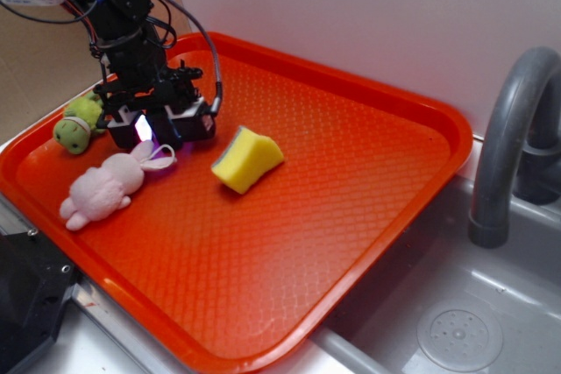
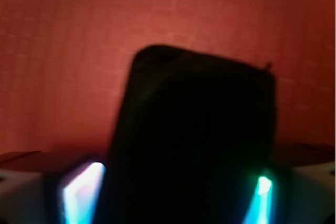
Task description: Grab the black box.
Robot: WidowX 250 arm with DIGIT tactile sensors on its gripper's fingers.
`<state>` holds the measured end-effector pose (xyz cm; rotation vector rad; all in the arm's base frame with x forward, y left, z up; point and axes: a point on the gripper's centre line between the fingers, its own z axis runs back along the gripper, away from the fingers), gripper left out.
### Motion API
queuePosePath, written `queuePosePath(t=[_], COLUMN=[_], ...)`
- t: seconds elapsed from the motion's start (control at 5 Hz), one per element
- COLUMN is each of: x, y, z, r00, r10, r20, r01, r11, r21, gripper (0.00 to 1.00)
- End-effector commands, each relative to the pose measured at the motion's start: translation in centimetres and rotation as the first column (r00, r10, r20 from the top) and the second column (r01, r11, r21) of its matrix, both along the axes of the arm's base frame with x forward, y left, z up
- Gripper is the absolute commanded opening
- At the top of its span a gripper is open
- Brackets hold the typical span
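The black box fills the middle of the wrist view, a matte dark block with rounded corners over the orange tray floor. My gripper has a glowing pad on each side of it, the left pad and the right pad both closing in on the box's edges. In the exterior view my gripper is down low at the tray's far left, and the box shows only as a dark mass between the fingers.
On the orange tray a green frog toy and a pink plush bunny lie close to my gripper's left. A yellow sponge lies to its right. A grey faucet and sink are at right, a black machine body at the bottom left.
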<state>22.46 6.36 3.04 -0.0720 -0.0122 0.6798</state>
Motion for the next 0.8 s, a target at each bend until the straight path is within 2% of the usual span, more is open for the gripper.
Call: queuePosePath(t=[0.0,0.2,0.4,0.6], x=[-0.1,-1.5,-2.6,-3.9], y=[1.9,0.8,-3.4,-6.2], z=[7.7,12.7,17.7,22.5], r00=[0.986,0.946,0.9,0.877], r10=[-0.105,-0.255,-0.404,-0.463], r20=[0.13,0.198,0.164,0.132], r01=[0.106,0.255,0.4,0.45], r11=[0.994,0.967,0.915,0.886], r21=[0.002,0.025,0.062,0.116], gripper=[0.0,0.0,0.0,0.0])
